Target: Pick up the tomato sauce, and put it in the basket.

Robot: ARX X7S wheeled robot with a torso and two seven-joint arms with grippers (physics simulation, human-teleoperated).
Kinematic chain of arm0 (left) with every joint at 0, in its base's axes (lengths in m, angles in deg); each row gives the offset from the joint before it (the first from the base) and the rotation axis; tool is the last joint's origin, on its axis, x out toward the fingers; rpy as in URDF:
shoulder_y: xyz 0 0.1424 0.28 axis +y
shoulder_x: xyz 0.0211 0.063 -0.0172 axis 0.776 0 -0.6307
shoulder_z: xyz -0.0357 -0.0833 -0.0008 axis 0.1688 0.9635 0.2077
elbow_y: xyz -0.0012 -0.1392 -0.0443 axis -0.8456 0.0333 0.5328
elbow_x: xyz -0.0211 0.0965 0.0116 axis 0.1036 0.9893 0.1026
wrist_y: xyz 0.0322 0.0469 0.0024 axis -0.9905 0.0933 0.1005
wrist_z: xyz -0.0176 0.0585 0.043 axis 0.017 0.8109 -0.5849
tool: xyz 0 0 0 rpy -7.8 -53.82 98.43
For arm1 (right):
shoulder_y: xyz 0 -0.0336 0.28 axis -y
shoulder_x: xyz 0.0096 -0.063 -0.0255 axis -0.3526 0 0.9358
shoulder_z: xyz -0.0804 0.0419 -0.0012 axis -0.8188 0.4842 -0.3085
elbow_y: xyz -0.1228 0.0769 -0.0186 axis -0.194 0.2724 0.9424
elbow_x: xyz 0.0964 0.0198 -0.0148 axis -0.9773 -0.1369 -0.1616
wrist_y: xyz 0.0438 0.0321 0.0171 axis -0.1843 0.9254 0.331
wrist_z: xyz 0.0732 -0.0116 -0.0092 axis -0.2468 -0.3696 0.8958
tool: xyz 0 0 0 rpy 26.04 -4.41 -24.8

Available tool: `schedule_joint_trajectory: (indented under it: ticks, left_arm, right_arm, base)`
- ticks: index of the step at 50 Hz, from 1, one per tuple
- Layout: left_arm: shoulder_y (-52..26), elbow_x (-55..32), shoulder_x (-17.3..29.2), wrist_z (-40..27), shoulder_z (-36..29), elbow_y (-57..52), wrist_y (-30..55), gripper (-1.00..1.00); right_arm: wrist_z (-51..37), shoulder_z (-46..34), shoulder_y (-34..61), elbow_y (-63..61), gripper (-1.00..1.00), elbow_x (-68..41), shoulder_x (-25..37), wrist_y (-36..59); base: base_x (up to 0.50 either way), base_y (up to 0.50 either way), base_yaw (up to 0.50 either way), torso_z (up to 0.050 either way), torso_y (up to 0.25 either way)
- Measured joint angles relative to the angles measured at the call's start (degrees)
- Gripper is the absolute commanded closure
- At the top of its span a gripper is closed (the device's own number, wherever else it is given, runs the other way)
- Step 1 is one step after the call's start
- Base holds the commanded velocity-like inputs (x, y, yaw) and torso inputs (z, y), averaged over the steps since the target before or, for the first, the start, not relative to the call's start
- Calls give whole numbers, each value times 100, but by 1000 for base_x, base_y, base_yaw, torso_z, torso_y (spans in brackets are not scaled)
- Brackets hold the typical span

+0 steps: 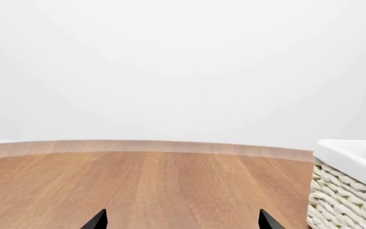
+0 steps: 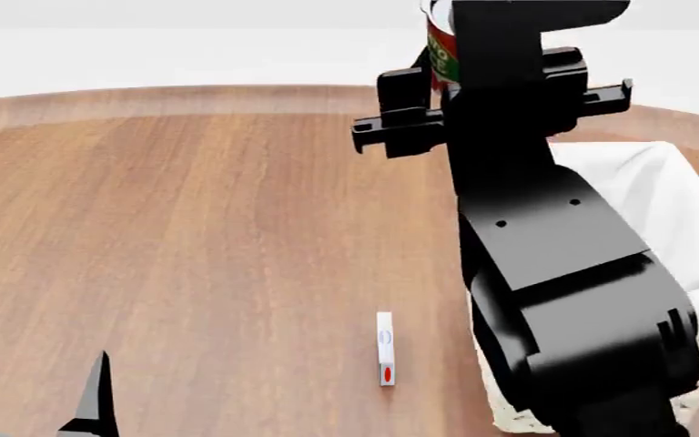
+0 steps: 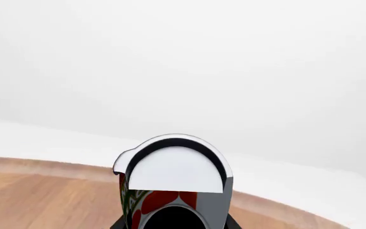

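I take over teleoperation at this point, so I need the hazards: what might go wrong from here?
1. The right gripper holds the tomato sauce high in the air; in the head view the arm hides much of the basket, so a release may be misjudged and hit the rim or the table.
2. A drop from this height could bounce or tip the can.

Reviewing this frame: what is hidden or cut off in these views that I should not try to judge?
- Right gripper: head view, the arm's own black body covers its fingers; whether they clamp the tomato sauce is not shown.
- Tomato sauce: head view shows only a label sliver; left wrist view cuts it at the edge.
- Basket interior: mostly hidden behind the right arm.
- Small white item on the table: too small to identify.
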Motion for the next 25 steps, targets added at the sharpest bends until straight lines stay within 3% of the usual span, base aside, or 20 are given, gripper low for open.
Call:
schedule_joint_trajectory:
  ticks: [25]
  left_arm:
    - [-1, -18, 51, -42, -2, 20, -37, -100]
  right_arm:
    - [504, 88, 1832, 4541, 100, 506, -300, -1797]
  base:
    - [0, 0, 0, 0, 0]
